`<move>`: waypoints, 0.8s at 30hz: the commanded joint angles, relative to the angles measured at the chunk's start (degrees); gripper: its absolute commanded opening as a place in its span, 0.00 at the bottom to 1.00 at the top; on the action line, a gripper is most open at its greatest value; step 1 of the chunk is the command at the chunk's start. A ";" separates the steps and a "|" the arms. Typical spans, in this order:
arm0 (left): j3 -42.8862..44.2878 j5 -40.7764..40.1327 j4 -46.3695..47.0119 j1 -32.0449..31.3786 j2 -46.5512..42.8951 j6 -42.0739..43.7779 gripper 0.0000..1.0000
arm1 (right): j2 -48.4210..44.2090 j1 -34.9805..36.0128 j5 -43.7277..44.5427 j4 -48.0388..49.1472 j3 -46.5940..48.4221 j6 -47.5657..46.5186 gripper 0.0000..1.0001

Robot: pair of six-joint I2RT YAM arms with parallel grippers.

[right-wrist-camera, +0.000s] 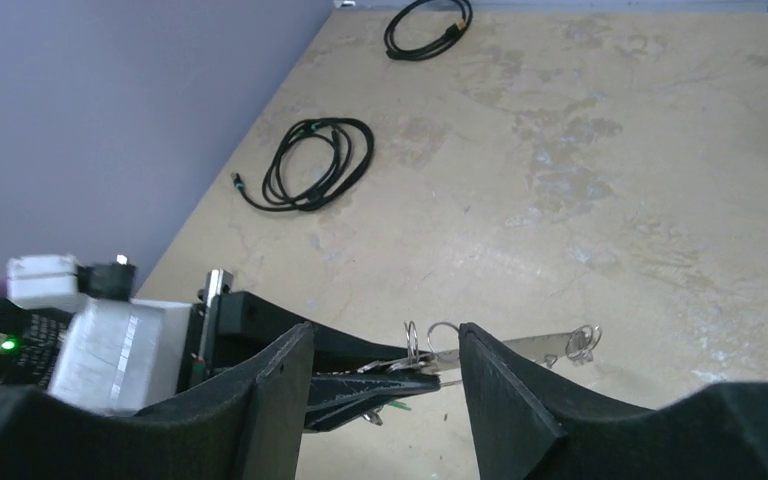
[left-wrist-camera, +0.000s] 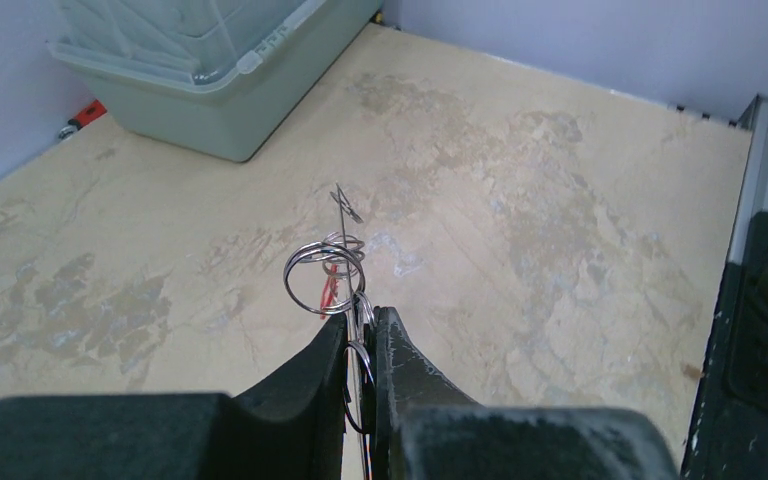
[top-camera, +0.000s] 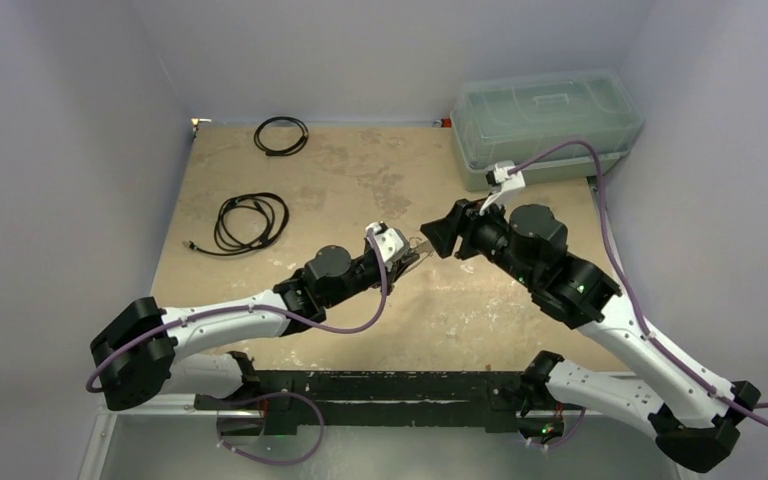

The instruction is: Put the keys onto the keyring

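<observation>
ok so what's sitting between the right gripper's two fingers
Nothing yet; the left gripper's tip, shut on the keyring, is beyond and below them. The right wrist view shows it, with bare table behind.

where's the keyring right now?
Table centre in the top view: the keyring is pinched in the left hand, held up just beyond and below the open fingers of the right hand.

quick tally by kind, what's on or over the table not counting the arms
black cables: 2, the thin loop and the coiled bundle
plastic box with lid: 1
keyring: 1, pinched in the left gripper; the keys on it are too small to count
total: 4
</observation>
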 commanded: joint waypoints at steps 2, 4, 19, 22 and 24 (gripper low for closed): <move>4.58 -2.31 8.82 -0.14 0.37 -9.90 0.00 | -0.06 -0.06 -0.19 7.89 -5.18 3.73 0.57; 5.43 -1.83 7.88 -0.16 0.90 -10.89 0.00 | 0.58 -0.02 -2.46 9.92 -7.10 4.35 0.55; 5.35 -2.84 6.70 -0.19 0.76 -12.49 0.00 | 3.67 0.14 -2.30 10.89 -7.95 3.58 0.35; 5.28 -2.76 6.62 -0.14 0.50 -12.61 0.00 | 3.73 0.13 -1.89 10.73 -8.01 3.39 0.32; 5.32 -2.68 6.53 -0.14 0.30 -12.70 0.00 | 3.73 0.12 -1.61 10.69 -8.03 3.23 0.32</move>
